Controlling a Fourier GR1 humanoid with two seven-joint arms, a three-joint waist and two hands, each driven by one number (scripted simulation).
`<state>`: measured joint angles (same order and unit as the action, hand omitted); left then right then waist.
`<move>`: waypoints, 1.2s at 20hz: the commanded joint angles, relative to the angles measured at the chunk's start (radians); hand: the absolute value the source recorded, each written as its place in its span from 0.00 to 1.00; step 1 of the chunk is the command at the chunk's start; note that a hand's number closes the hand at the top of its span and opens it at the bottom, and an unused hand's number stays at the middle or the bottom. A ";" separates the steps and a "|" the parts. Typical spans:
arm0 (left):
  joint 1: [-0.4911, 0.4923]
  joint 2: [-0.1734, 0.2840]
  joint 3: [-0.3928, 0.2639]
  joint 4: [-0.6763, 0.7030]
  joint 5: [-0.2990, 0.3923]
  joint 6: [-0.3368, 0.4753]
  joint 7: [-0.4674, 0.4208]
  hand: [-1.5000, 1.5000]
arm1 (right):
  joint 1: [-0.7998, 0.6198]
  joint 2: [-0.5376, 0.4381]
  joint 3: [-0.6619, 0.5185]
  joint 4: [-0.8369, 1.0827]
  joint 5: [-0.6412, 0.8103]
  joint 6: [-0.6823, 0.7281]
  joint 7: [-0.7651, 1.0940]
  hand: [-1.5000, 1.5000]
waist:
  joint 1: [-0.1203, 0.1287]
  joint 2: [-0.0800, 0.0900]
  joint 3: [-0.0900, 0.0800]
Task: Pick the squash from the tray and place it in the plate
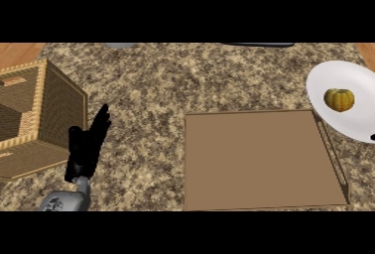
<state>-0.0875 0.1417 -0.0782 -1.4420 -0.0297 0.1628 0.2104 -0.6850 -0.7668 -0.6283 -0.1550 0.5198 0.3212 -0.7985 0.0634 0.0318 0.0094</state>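
Left hand [88, 144] is showing at the lower left of the head view, coming up off a grey forearm [64, 201]. Its fingers are pointing straight up the view, relaxed and apart from any object, holding nothing. It is sitting over the granite counter [190, 74], between the wicker basket [40, 119] and the brown tray [260, 158]. Right hand is just showing as a black tip at the right edge of the view.

Squash [339, 99] is lying on the white plate [351, 79] at the right edge, just beyond the tray's far right corner. Its long axis is running up and down the view; which end carries the stem I cannot tell.
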 commanded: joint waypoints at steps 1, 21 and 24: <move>0.018 -0.023 -0.011 0.004 -0.001 0.004 -0.025 0.50 | 0.026 -0.030 0.005 0.009 0.007 0.026 -0.024 0.00 | 0.001 0.000 0.000; -0.002 0.007 0.002 -0.048 0.001 -0.009 0.043 0.50 | 0.078 -0.095 -0.065 0.025 -0.051 -0.040 -0.015 0.00 | 0.018 0.002 0.005; 0.012 -0.015 -0.009 -0.016 -0.013 0.004 -0.004 0.50 | 0.104 -0.105 -0.079 0.027 -0.063 -0.053 -0.029 0.00 | 0.009 0.007 0.005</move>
<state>-0.0849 0.1350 -0.0821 -1.4597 -0.0406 0.1650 0.2192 -0.5982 -0.8609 -0.6935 -0.1299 0.4679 0.2785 -0.8177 0.0723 0.0371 0.0143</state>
